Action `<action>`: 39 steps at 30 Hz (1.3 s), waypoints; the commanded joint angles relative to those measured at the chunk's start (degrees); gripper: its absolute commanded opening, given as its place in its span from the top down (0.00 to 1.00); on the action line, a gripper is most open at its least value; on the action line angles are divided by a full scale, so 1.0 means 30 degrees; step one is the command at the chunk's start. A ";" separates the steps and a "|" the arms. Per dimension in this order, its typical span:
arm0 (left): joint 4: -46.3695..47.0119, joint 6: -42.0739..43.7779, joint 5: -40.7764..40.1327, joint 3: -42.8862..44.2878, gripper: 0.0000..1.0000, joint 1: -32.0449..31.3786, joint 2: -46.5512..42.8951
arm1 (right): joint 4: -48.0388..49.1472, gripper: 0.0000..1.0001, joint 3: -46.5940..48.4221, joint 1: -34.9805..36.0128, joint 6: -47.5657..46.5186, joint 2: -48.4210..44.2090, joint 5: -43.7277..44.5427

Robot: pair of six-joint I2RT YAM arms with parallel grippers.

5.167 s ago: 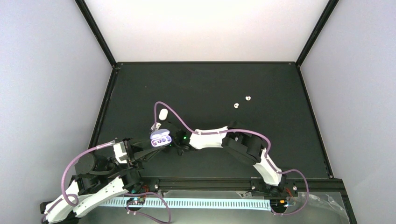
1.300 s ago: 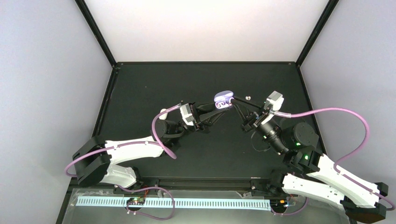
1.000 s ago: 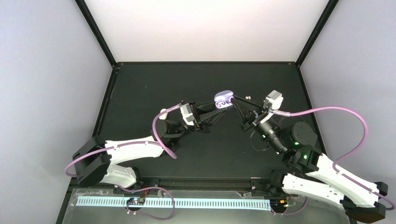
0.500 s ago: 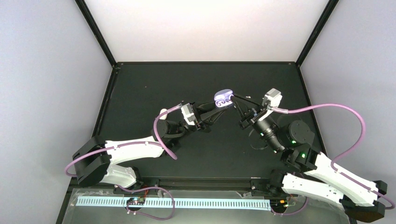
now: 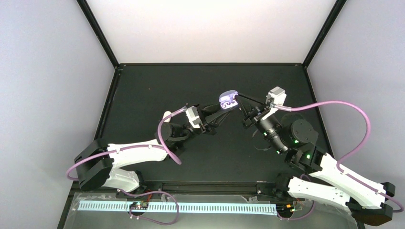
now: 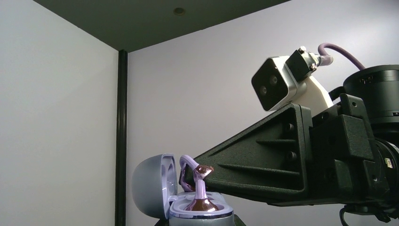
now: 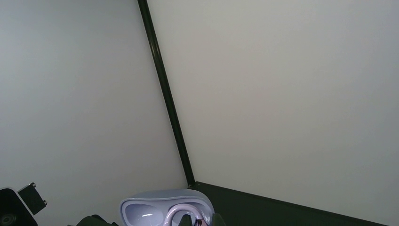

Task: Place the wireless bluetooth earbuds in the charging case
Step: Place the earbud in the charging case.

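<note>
1. Left gripper (image 5: 222,108): closed on the base of the purple charging case (image 5: 228,99), which it holds clear of the table (image 5: 143,86). The case sits at its fingertips with the lid hinged open to one side.
2. Right gripper (image 5: 238,98): set narrow, tips meeting the case from the opposite side. It appears closed on the upper part of a purple earbud (image 6: 201,188). Only one finger shows clearly in the left wrist view, so this grip is judged from how the bud stands at the tip.
3. Earbud position: directly under the right fingertips, upright, with its lower end in the case's well. It looks entered but not fully seated.
4. Handling, earbud: judged very light, rigid and glossy, so slippery. Pinch across the broad upper body, not the thin stem. Excess squeeze could shoot it sideways out of the tips.
5. Handling, case: a smooth rounded shell. Downward pressure from the right gripper may rotate it in the left gripper's hold, so keep insertion force low and in line with the well.
6. The white charging case (image 5: 166,116) lies on the table behind the left gripper, beside its wrist cable. The white buds cannot be made out.
</note>
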 commanded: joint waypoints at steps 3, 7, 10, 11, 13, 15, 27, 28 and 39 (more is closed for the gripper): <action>0.1288 0.0598 -0.0241 0.1680 0.98 -0.0184 -0.0058 | -0.1839 0.99 0.0187 0.0067 0.0524 0.0500 -0.0520; 0.1367 0.0533 -0.0459 0.1783 0.98 -0.0217 -0.0078 | -0.1819 0.99 0.0059 0.0069 0.0496 0.0235 -0.0657; 0.1520 0.0401 -0.0740 0.1810 0.98 -0.0209 -0.0019 | -0.1895 0.97 -0.0035 0.0069 0.0565 0.0168 -0.0621; 0.1548 0.0301 -0.0834 0.1791 0.98 -0.0204 -0.0014 | -0.1925 0.96 -0.0050 0.0047 0.0622 0.0138 -0.0608; 0.1562 0.0186 -0.1051 0.1852 0.98 -0.0220 -0.0001 | -0.1955 0.93 -0.0089 0.0058 0.0689 0.0095 -0.0600; 0.1545 0.0170 -0.1256 0.1894 0.98 -0.0218 -0.0008 | -0.1951 0.91 -0.0133 0.0053 0.0755 -0.0007 -0.0560; 0.1413 -0.0062 -0.1313 0.1966 0.98 -0.0217 0.0253 | -0.2006 0.85 -0.0063 0.0047 0.0730 -0.0221 -0.0525; 0.1425 -0.0087 -0.1291 0.1936 0.99 -0.0220 0.0251 | -0.2030 0.83 -0.0020 0.0046 0.0705 -0.0222 -0.0538; 0.1454 -0.0210 -0.1313 0.1583 0.98 -0.0235 0.0184 | -0.2684 0.64 0.0623 0.0067 0.0388 -0.0683 -0.0256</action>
